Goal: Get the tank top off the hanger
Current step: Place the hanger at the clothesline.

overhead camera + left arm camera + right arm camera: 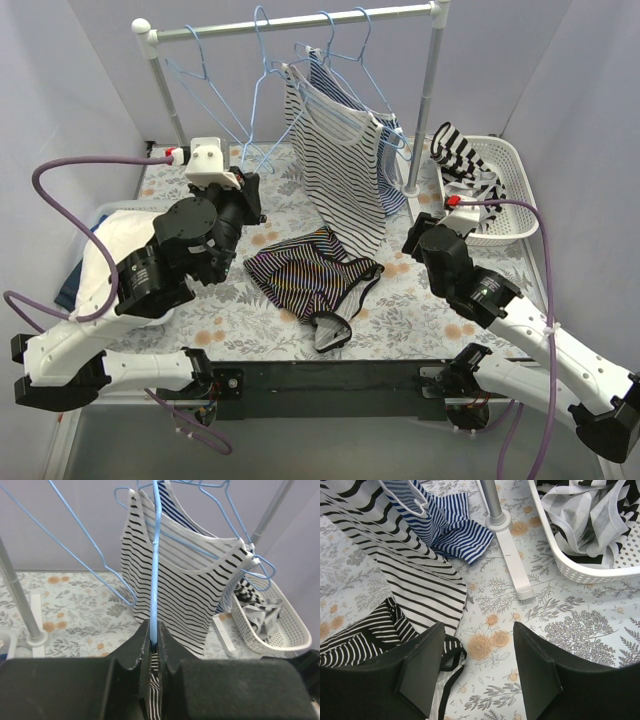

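Observation:
My left gripper (pixel 252 190) (pixel 155 630) is shut on the wire of a bare blue hanger (pixel 262 110) (pixel 155 570) that hangs from the rail. A dark striped tank top (pixel 305 275) (pixel 355 635) lies flat on the table below it, off any hanger. Just right of the held hanger, a white tank top with black stripes (pixel 335 160) (pixel 190 590) (pixel 415 580) hangs on another blue hanger. My right gripper (pixel 412 240) (pixel 477 650) is open low over the table, with nothing between its fingers. Its left finger is above the dark top's strap.
A blue striped garment (pixel 392 185) (pixel 450 527) hangs behind the white top. A white basket (pixel 510 190) (pixel 560 565) of striped clothes stands at the right, beside the rail post (pixel 428 100) and its foot (pixel 512 555). White cloth (pixel 100 250) is piled at the left.

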